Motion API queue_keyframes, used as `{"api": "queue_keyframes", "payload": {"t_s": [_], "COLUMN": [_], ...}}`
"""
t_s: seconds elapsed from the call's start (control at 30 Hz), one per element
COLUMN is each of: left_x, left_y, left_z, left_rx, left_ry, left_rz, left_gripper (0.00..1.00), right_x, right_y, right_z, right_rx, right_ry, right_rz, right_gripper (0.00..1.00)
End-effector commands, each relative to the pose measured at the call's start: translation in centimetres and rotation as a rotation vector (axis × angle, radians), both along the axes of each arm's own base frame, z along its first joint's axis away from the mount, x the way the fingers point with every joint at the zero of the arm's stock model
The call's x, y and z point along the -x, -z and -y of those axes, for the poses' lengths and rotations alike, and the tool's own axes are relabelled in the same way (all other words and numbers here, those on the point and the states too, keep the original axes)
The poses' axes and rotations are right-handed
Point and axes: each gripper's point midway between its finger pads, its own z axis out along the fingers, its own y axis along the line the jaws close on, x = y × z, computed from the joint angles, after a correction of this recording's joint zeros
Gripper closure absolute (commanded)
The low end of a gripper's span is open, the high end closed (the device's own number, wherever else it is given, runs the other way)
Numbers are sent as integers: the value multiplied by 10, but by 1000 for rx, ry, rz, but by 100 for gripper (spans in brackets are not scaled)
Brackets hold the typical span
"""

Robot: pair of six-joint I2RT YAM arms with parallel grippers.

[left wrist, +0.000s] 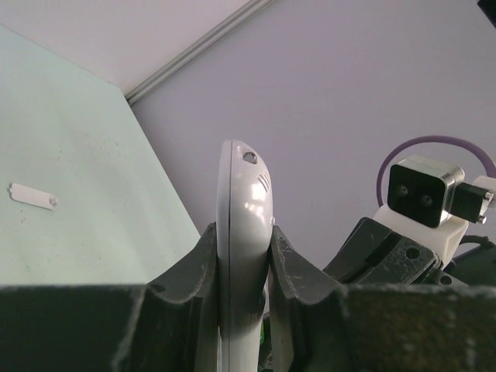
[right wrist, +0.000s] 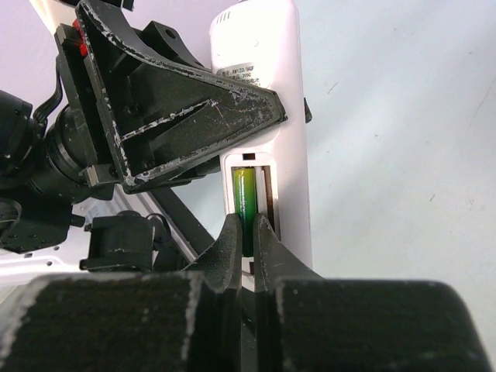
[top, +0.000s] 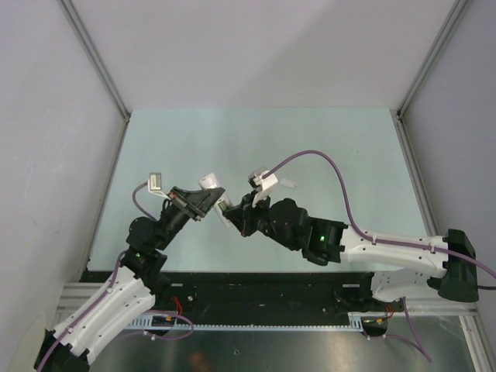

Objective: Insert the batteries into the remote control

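The left tool [left wrist: 242, 232] clamps the white remote control [left wrist: 246, 186] edge-on. The right tool [right wrist: 248, 230] presses on the green battery [right wrist: 246, 198] inside the remote's open rear compartment [right wrist: 268, 194].

A pale green table [top: 232, 139] fills the middle of the frame, boxed in by plain grey-white walls [top: 46, 155] with aluminium rails [top: 93, 58] running down the corners. One small flat white strip [left wrist: 32, 195] lies on the green surface, at the left in the left wrist view. Along the table's lower edge runs a black band [top: 256, 291], and below that a white slotted duct [top: 256, 327].
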Motion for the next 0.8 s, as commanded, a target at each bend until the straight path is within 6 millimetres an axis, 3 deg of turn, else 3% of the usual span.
{"api": "queue_keyframes", "payload": {"t_s": [0.0,0.37,0.77], "left_x": [52,58,63], "left_y": [-58,-65,-65], "left_z": [13,12,15], "left_rx": [144,183,211], "left_ry": [233,243,262], "left_rz": [109,118,116], "left_gripper": [100,100,100], "right_x": [-13,-15,-19], "right_y": [-15,-20,-10], "right_z": [-13,-13,-22], "right_rx": [-112,-192,-199], "right_ry": [45,45,49], "right_rz": [-1,-11,-19], "right_gripper": [100,100,100]}}
